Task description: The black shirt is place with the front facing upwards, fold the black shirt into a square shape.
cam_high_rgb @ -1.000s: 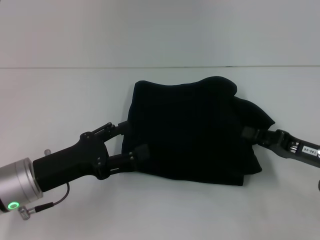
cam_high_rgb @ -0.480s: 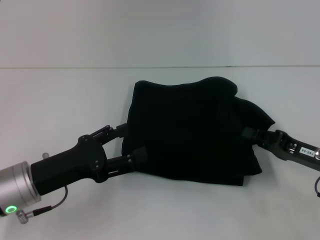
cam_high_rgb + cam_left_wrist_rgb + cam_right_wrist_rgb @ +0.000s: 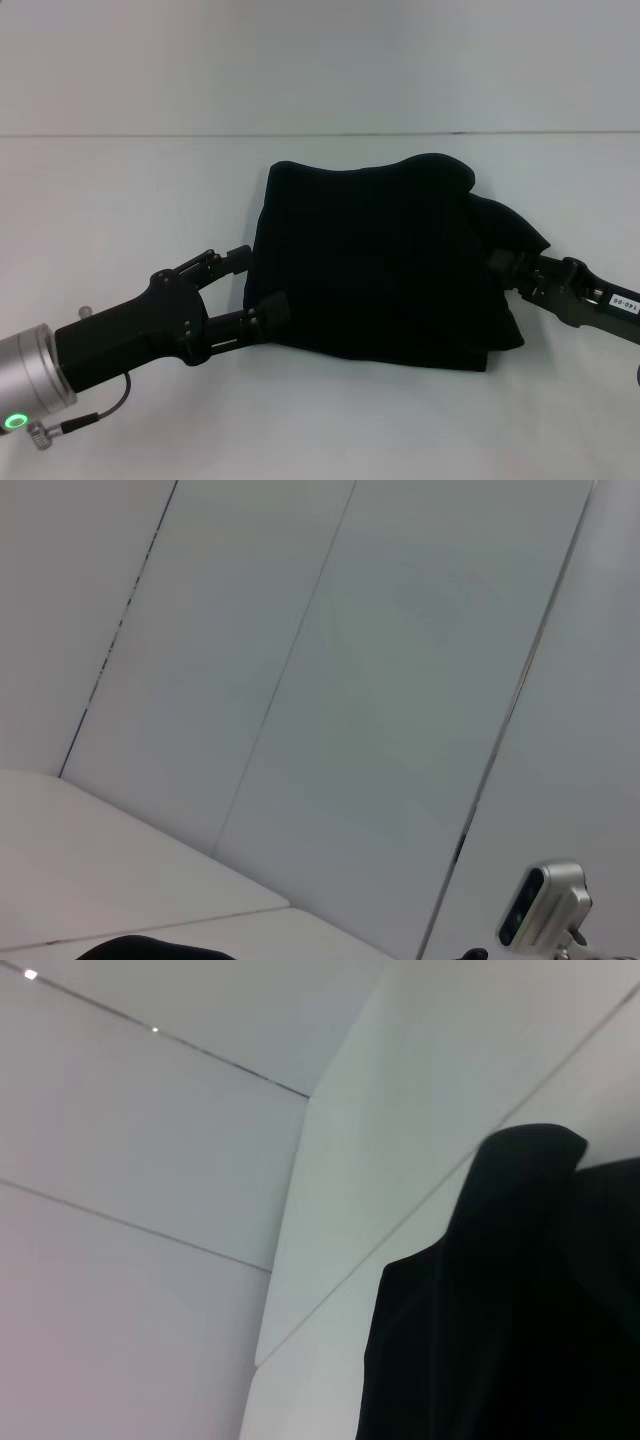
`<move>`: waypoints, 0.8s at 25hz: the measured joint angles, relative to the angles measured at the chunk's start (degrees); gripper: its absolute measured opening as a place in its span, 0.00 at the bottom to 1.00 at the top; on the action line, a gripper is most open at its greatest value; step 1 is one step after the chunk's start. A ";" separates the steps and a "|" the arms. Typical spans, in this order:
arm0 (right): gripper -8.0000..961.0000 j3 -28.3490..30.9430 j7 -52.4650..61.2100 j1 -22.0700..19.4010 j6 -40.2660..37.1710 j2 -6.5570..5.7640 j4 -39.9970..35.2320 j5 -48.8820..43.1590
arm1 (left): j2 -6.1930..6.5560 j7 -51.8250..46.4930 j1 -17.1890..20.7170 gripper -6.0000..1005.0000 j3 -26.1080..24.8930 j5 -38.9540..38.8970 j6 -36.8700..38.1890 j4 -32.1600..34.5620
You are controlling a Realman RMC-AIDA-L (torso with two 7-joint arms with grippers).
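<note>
Left gripper (image 3: 258, 283): fingers spread wide, both tips above the left edge of the folded black cotton shirt (image 3: 380, 265), nothing clamped. Right gripper (image 3: 497, 268): tip against the shirt's right edge, opening can't be told. Shirt lies bunched between them on the white table (image 3: 120, 200).

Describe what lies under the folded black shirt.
Under the black shirt only the white table shows around its edges. Left gripper and right gripper fingertips disappear at its sides; anything else is covered.

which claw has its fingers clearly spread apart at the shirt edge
The left claw: its two fingers are spread above the black shirt edge. The right claw can't be read: its opening can't be told.
</note>
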 joint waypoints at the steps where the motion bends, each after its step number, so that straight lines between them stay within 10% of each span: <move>1: 0.39 0.04 0.99 -0.04 0.01 -0.09 0.20 0.01 | 0.00 0.06 0.00 0.93 0.00 0.00 0.01 -0.01; 11: 0.50 -0.79 13.04 1.34 1.86 -1.10 0.34 -1.16 | 0.00 0.44 0.02 0.93 0.01 0.19 0.04 0.13; 14: 0.71 -0.85 15.37 1.96 3.53 -1.47 0.39 -2.49 | -0.05 0.52 0.02 0.93 0.01 0.27 0.04 0.15; 20: 0.71 -1.41 17.68 3.07 6.08 -1.33 0.53 -3.54 | -0.10 1.12 0.02 0.93 0.01 0.28 -0.15 0.17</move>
